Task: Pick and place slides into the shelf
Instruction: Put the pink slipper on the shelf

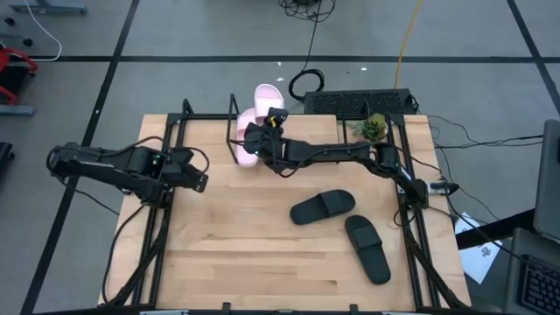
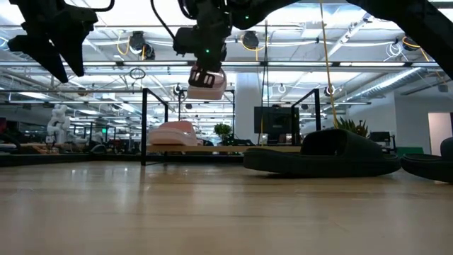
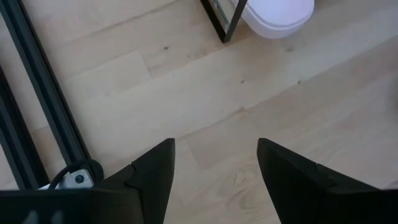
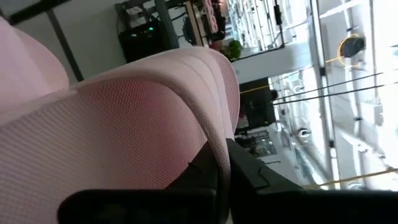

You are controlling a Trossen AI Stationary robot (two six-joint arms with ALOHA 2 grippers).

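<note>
Behind your wooden counter (image 1: 262,254) lies a grey floor, and the level view shows a large lab hall. At the counter's far edge stands the shelf (image 1: 210,122), with one pale pink slide (image 1: 267,96) already on it. Your right hand (image 1: 254,136) is clenched on the second pink slide (image 2: 207,83), holding it lifted just above the shelf, not yet set down. Both black slides, one (image 1: 322,207) and the other (image 1: 367,248), lie untouched on the counter, so roughly half remains. Your left hand (image 1: 197,179) waits released near the left edge. No writing is legible.
</note>
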